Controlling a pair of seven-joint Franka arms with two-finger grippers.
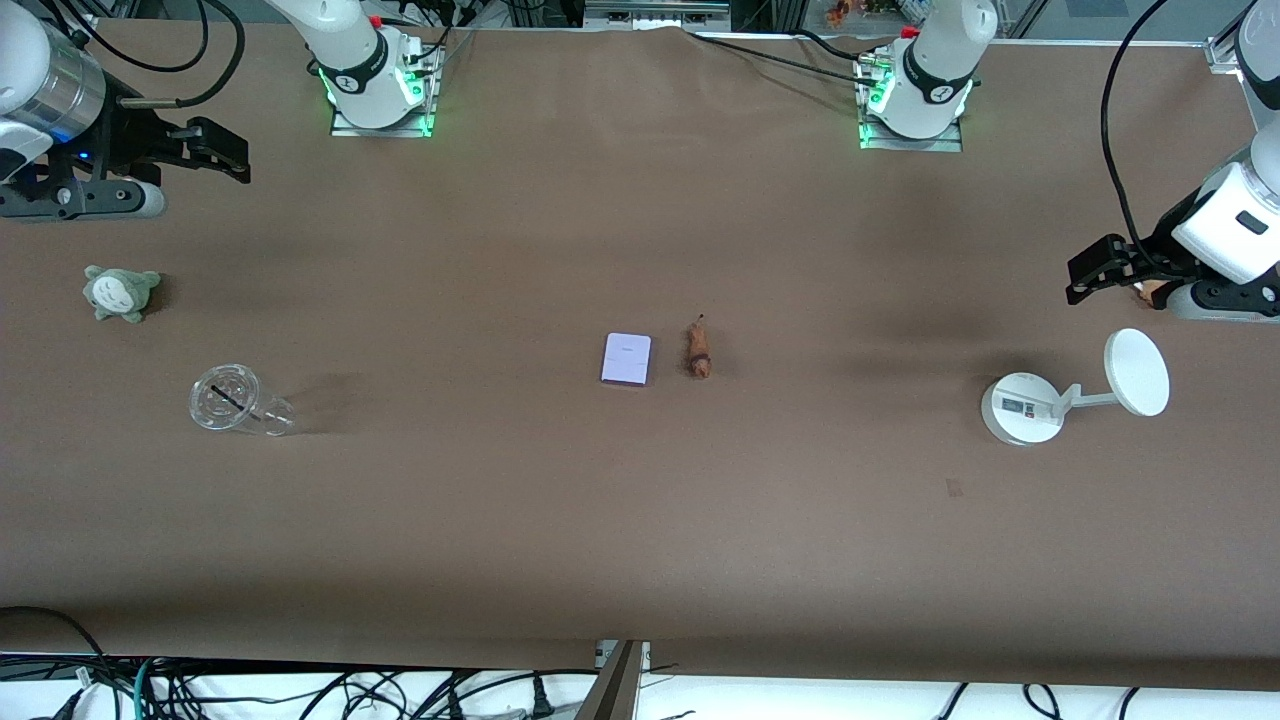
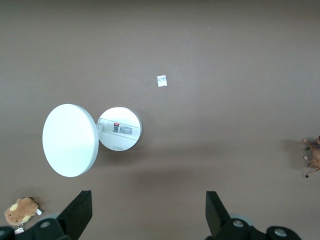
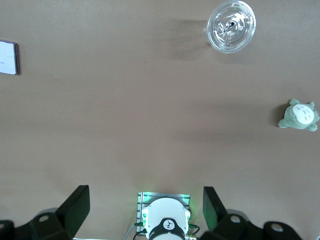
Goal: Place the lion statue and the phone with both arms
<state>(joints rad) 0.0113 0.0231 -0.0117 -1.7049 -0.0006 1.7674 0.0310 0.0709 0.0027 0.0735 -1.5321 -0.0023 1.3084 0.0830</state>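
The phone point(image 1: 627, 359), a flat lavender-white slab, lies at the middle of the brown table; its edge shows in the right wrist view point(image 3: 8, 57). The lion statue point(image 1: 698, 350), a tiny reddish-brown figurine with a dark tail tip, lies close beside it toward the left arm's end; part of it shows in the left wrist view point(image 2: 313, 156). My left gripper point(image 1: 1085, 275) is open and empty, high over the table's left-arm end, above the white stand. My right gripper point(image 1: 225, 155) is open and empty, high over the right-arm end.
A white round-based stand with a disc point(image 1: 1070, 395) stands at the left arm's end. A brown plush point(image 2: 21, 211) lies close by it. A grey-green plush point(image 1: 120, 292) and a clear plastic cup standing upright are at the right arm's end.
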